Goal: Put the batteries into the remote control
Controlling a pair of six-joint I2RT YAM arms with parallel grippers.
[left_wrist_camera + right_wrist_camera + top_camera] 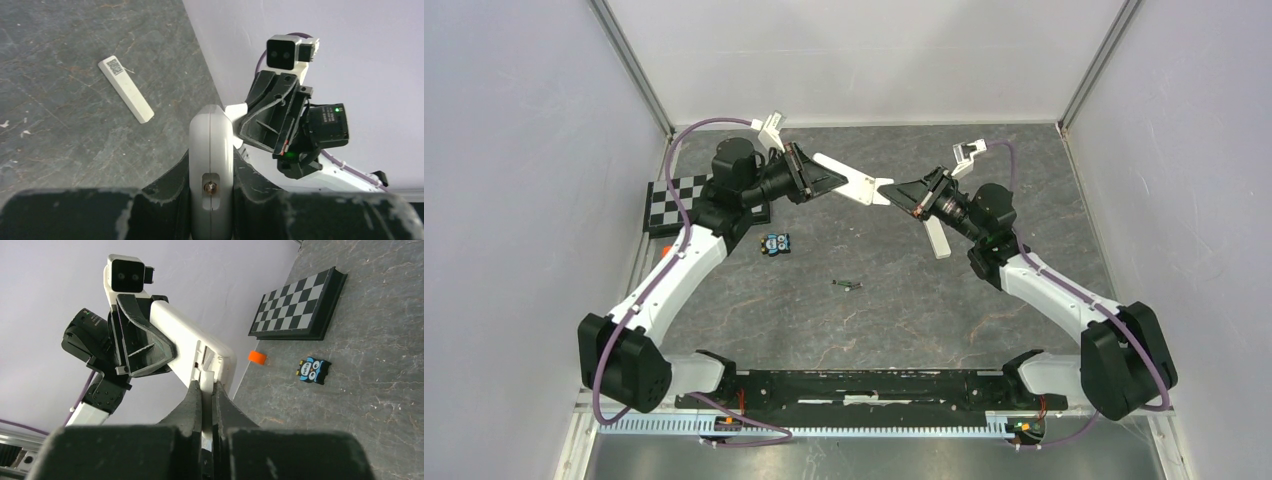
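My left gripper (pixel 829 178) is shut on the white remote control (pixel 856 183) and holds it in the air over the back of the table. In the left wrist view the remote (pixel 211 135) shows end-on, clamped between the two fingers. My right gripper (pixel 894 192) meets the remote's free end. In the right wrist view its jaws (pixel 207 390) are shut on a thin white edge at that end of the remote (pixel 185 335). The batteries (pixel 848 286) lie as tiny dark cylinders on the table, in front of both grippers.
A slim white bar (pixel 937 238) with a code label (pixel 126 89) lies on the table under the right wrist. A small blue owl figure (pixel 774 243), a checkerboard (pixel 674 200) and an orange piece (pixel 257 357) lie at the left. Walls enclose the table.
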